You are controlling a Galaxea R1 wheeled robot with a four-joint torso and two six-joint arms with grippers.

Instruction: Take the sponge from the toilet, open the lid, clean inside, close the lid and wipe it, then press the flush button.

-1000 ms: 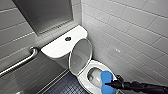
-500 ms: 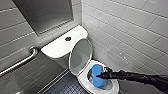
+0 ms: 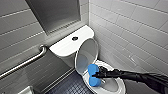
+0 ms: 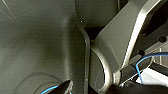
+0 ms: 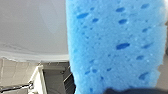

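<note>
While right gripper [image 3: 97, 74] pinches bright blue porous sponge [image 3: 92, 69] over white ceramic toilet [image 3: 119, 86], white oval plastic lid [image 3: 86, 58] raised: closing, wiping, flushing outstanding.

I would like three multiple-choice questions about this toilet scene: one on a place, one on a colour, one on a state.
1. Where is the sponge?
A on the floor
B over the bowl
C on the grab bar

2. What colour is the sponge?
A blue
B yellow
C green

3. How is the lid?
A shut
B raised
C taken off

Answers:
1 B, the right gripper holds it above the open bowl.
2 A, it shows bright blue in the head and right wrist views.
3 B, it stands upright in front of the tank.
</note>
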